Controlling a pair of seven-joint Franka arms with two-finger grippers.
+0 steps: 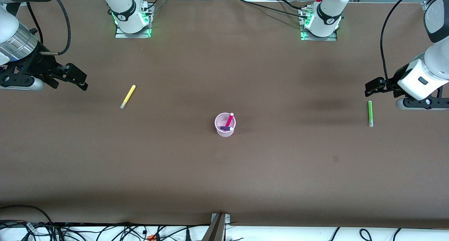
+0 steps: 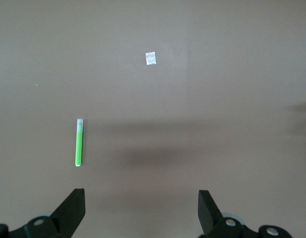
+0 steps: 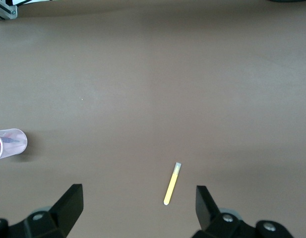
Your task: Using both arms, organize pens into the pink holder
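Two pens remain flat on the table, one beside each open, empty pincer.

From the pink holder [image 1: 225, 125], holding the magenta pen [image 1: 229, 119] and purple pen [image 1: 226, 128], the green pen [image 1: 370, 113] lies toward the left pincer [image 1: 369, 88] and the yellow pen [image 1: 128, 96], slanted, toward the right pincer [image 1: 83, 80].

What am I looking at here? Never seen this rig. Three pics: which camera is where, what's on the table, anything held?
Two white robot arms work at a brown table; each ends in a two-finger gripper. The big picture looks down from a high camera facing the arms. The other two come from cameras on the arms' wrists.

The left gripper hangs over the green pen, jaws open, holding nothing. The right gripper hangs at its own end, near the yellow pen, also open and holding nothing.

Mid-table stands the pink holder, with the magenta pen and the purple pen already in it. The green and yellow pens lie flat on the table, not yet collected.
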